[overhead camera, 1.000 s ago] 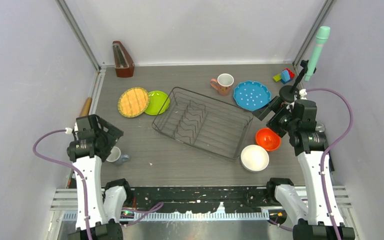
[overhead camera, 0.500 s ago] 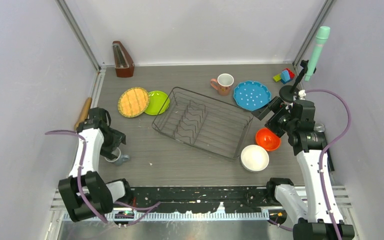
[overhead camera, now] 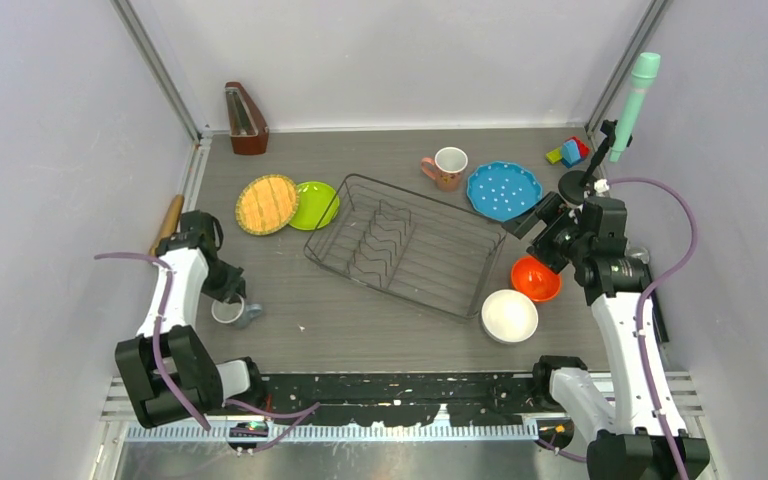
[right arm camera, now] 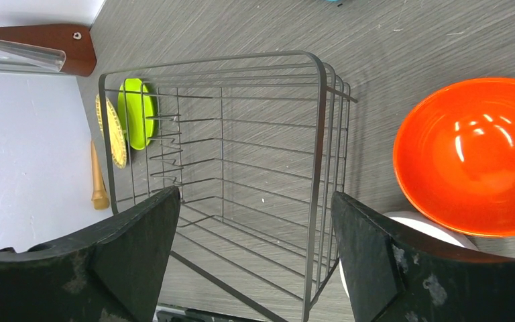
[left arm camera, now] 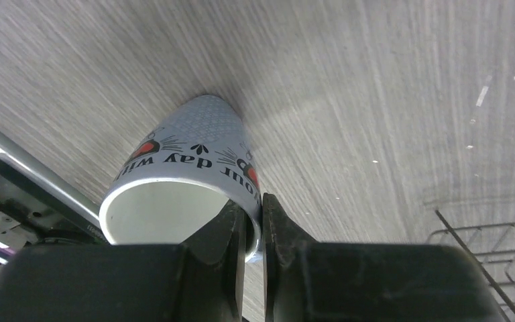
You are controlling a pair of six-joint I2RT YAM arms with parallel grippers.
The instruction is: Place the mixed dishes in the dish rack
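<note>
Three cameras: one overhead, one on each wrist.
The overhead view looks down from high above the near edge over the whole table (overhead camera: 360, 330). The left wrist view sits very close to the small pale grey-blue cup (left arm camera: 188, 144); the right wrist view looks from higher. All three share the dish rack (overhead camera: 405, 250).

The desk (left arm camera: 375, 67) looked like matt grey laminate with a fine, brushed wood grain. The small pale grey-blue cup (left arm camera: 188, 144) appeared to be smooth glazed ceramic, faintly patterned and printed outside, plain white inside. The dish rack (overhead camera: 405, 245) was thin dark metal wire with a dull sheen. The orange bowl (right arm camera: 483, 154) was highly glossy and carried bright highlights. The yellow-orange woven-look plate (overhead camera: 267, 203) had a rough, basket-like texture. The right fingers (right arm camera: 134, 248) were matt black plastic, scuffed pale in spots.
</note>
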